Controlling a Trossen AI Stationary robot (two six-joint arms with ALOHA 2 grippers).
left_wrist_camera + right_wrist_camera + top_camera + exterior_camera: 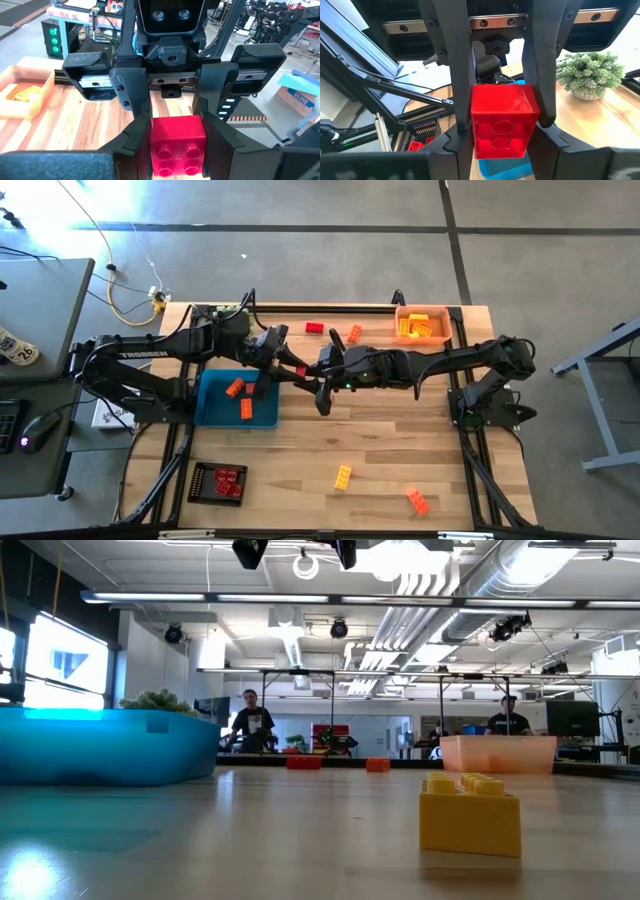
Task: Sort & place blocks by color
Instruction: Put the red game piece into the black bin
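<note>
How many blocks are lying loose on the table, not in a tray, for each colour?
red block: 1
orange blocks: 2
yellow block: 1
Total: 4
Not counted: the held red block, up off the table.

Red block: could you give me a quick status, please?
Left gripper shut on red block, midair by blue tray. Right gripper at same block. Nothing in the way.

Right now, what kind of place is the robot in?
Probably a robotics lab or workshop: exposed pipes run along the ceiling, more workbenches stand behind the wooden table, and people stand by other work stations.
</note>
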